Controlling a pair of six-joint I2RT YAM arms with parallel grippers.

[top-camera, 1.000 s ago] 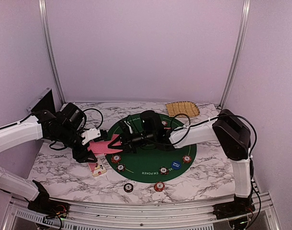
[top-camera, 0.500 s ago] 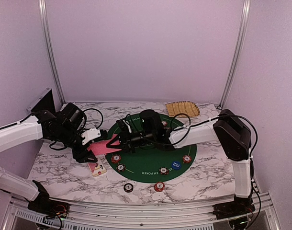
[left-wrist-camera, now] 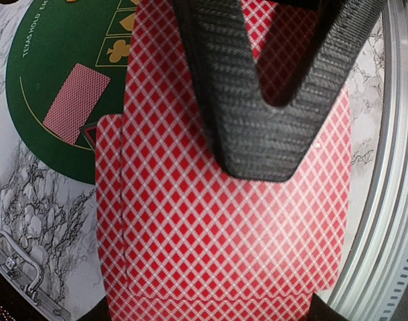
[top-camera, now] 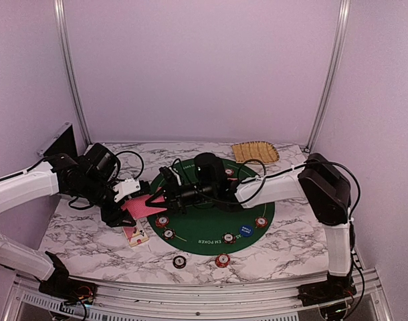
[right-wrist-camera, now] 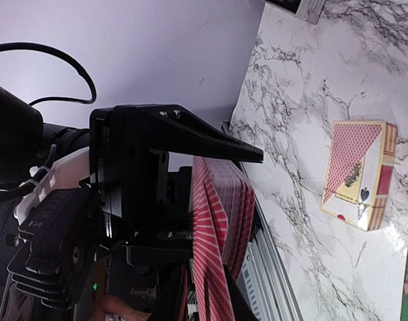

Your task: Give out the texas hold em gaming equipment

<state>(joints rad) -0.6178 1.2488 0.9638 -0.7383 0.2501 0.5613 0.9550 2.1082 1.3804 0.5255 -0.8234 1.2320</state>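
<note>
clenching the red-backed deck [left-wrist-camera: 224, 241] in my left hand [top-camera: 134, 199]; the cards are looking thin, slick, bendy. right hand [top-camera: 162, 195] is hovering at the edge ahead, grip unclear; i'm planning a light corner pinch.

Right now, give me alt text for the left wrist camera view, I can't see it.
The left gripper clamps a stack of red diamond-backed cards that fills most of the frame. Beyond it, one face-down card lies on the green felt mat on the marble table.

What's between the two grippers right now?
The red-backed card deck, clamped by the left gripper, its edge at the right gripper; top view.
</note>
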